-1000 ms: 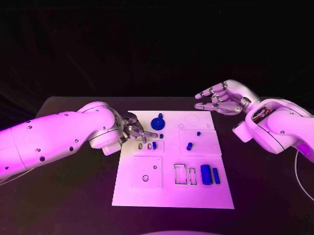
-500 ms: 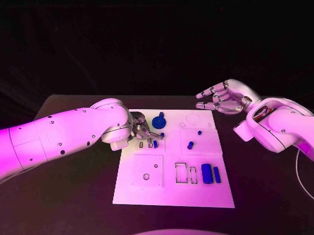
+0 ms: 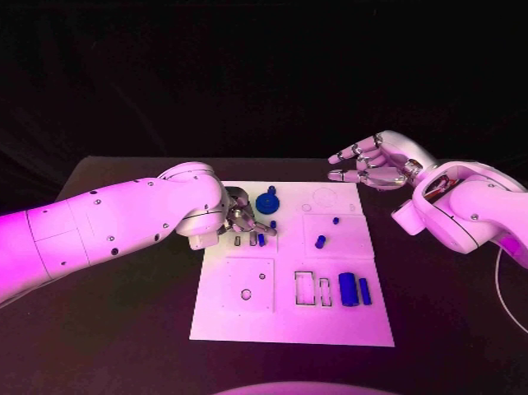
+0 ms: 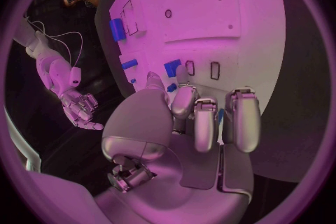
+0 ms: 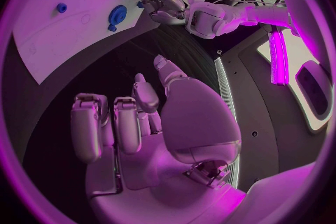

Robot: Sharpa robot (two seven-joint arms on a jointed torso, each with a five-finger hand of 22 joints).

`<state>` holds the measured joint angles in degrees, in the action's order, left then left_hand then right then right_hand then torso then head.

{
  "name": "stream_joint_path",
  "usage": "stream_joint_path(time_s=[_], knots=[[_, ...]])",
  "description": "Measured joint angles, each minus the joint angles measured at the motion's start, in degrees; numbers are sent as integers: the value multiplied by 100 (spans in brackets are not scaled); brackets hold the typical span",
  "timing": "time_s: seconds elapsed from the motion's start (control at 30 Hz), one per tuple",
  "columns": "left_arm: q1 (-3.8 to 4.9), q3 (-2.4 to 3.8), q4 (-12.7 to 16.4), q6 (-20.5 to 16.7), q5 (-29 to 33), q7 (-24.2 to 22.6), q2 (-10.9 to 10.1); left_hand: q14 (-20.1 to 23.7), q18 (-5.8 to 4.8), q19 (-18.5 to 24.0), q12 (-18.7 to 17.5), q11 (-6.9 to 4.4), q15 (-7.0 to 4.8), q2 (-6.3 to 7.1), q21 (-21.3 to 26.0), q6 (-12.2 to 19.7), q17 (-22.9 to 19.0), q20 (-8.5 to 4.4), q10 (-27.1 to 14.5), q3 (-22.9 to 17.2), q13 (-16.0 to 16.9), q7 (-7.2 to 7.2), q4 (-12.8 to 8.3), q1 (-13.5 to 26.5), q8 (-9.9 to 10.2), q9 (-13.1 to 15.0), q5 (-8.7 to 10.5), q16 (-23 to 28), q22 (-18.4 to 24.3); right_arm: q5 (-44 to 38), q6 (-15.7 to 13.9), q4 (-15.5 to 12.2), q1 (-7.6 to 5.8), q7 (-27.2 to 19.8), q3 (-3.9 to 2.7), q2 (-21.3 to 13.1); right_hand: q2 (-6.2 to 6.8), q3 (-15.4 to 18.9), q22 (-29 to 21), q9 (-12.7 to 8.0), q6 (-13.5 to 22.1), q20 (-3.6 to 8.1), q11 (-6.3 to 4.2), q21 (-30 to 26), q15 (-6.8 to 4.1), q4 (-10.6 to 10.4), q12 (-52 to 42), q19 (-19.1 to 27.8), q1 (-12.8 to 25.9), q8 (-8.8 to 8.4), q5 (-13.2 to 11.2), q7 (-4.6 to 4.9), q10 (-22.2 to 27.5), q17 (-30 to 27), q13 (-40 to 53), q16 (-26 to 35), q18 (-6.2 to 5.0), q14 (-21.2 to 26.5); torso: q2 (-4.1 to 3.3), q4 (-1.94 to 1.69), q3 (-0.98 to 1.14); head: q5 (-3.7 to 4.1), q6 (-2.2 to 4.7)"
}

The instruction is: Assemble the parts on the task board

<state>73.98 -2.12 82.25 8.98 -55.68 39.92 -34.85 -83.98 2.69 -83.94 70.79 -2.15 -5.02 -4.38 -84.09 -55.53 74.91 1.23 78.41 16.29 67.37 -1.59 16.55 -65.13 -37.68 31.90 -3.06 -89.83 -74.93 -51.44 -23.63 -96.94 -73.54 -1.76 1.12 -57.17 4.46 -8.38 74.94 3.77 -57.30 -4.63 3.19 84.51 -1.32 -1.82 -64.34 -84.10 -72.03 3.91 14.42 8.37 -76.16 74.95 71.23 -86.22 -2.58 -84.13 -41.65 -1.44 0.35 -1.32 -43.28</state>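
The white task board lies mid-table. My left hand hovers low over its far left part, fingers curled down, beside a round blue part. A small blue peg sits between its thumb and a fingertip; I cannot tell whether they touch it. A short blue part stands by two small slots. Two blue bars lie at the near right, next to two long slots. My right hand floats off the board's far right corner, fingers apart, holding nothing.
More small blue pegs stand on the board's right middle. A round hole sits in the near left panel. The black table runs on around the board. My bulky left forearm covers the table's left side.
My left arm has swung in towards the board, and its hand has crept a little to the right over the far left panel. The right hand has hardly moved.
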Motion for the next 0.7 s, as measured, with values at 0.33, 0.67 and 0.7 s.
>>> stream_joint_path(time_s=[0.33,0.67,0.7], knots=[[0,0,-20,87,-16,4,32,0,1,0,23,0,0,-82,0,50,-1,0,0,13,12,9,-13,-174,-70,127,0,0,0,0,36,17,0,7,1,20,0,0,-1,0,0,0,0,0,0,0,0,0,0,0,0,0,0,-1,0,0,0,0,5,-3,-1,1,-25],[0,0,-74,148,-20,6,78,0,1,0,23,1,0,-157,0,90,-1,0,-2,-26,32,9,-52,-340,-110,235,0,0,1,0,67,22,0,9,1,24,0,0,-1,0,0,0,0,2,0,0,0,0,0,0,0,0,0,-1,0,0,0,0,5,-3,-2,-6,-45],[0,0,-82,154,-21,6,85,0,1,0,23,1,0,-167,0,90,-1,0,-2,-26,33,9,-52,-350,-110,244,0,0,1,0,69,22,0,9,1,25,0,0,-2,0,0,0,0,2,0,0,0,0,0,0,0,0,0,-2,0,0,0,0,5,-3,-2,-7,-48]])
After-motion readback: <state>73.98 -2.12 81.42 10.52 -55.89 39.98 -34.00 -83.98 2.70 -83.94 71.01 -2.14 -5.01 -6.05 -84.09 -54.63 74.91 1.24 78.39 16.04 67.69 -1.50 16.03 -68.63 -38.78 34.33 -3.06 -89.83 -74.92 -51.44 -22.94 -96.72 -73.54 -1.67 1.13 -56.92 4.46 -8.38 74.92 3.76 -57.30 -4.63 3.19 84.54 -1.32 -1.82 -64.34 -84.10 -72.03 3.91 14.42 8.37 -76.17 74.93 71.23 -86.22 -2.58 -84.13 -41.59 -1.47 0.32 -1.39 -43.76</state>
